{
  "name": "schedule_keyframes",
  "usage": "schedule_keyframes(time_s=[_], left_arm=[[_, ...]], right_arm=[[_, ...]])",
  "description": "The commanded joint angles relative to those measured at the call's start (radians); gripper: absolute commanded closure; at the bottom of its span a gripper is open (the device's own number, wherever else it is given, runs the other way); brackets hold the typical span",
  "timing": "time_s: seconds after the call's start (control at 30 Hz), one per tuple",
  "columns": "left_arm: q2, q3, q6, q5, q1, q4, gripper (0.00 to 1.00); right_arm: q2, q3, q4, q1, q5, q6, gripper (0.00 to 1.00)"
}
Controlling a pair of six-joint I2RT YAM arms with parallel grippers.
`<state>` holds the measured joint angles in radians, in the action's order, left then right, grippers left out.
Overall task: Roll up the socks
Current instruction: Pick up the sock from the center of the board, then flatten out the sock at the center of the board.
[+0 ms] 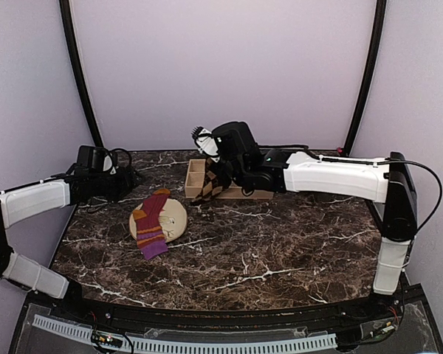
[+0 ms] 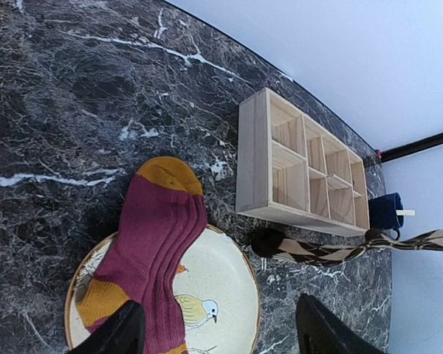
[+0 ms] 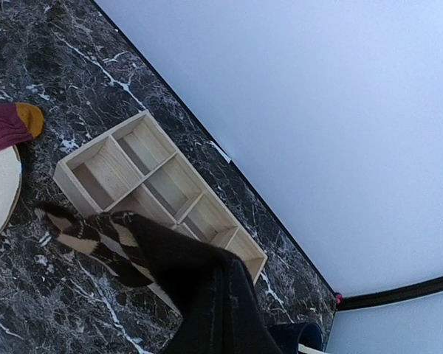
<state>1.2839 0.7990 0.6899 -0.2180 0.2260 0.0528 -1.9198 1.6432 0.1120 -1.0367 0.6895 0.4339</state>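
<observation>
My left gripper [image 2: 221, 326], jaws wide apart, gripping nothing, magenta sock [image 2: 159, 243] on plate [image 2: 229, 284] at eleven o'clock, my right gripper [image 1: 224, 165], jaws clamped on dangling argyle sock [image 3: 88, 240]

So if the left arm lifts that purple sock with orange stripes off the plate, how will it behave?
Probably floppy: the magenta-purple knit sock with orange stripes sags over the rim of the round beige plate onto the table. Likely light, its ribbed fabric easy to grip. Dragging it might shift the plate.
</observation>
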Motion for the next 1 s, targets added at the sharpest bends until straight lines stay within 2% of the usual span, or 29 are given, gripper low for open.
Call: schedule_keyframes(time_s=[0.0, 0.2, 0.47, 0.6, 0.77, 0.97], left_arm=[[0.050, 0.052, -0.048, -0.105, -0.006, -0.015, 0.29], [0.103, 0.095, -0.075, -0.138, 0.000, -0.024, 0.31], [0.138, 0.154, -0.086, -0.152, 0.010, -0.015, 0.31], [0.145, 0.157, -0.089, -0.165, 0.024, -0.013, 0.31], [0.146, 0.119, -0.079, -0.161, 0.047, -0.032, 0.31], [0.140, 0.083, -0.059, -0.154, 0.080, -0.051, 0.32]], right_arm=[[0.076, -0.043, 0.002, 0.014, 0.046, -0.003, 1.00], [0.125, -0.118, 0.038, 0.034, 0.070, -0.023, 1.00], [0.187, -0.099, 0.104, 0.047, 0.134, -0.035, 1.00], [0.212, -0.119, 0.234, 0.022, 0.091, -0.134, 1.00], [0.219, -0.242, 0.336, -0.074, 0.043, -0.289, 1.00], [0.195, -0.332, 0.469, -0.210, -0.035, -0.563, 1.00]])
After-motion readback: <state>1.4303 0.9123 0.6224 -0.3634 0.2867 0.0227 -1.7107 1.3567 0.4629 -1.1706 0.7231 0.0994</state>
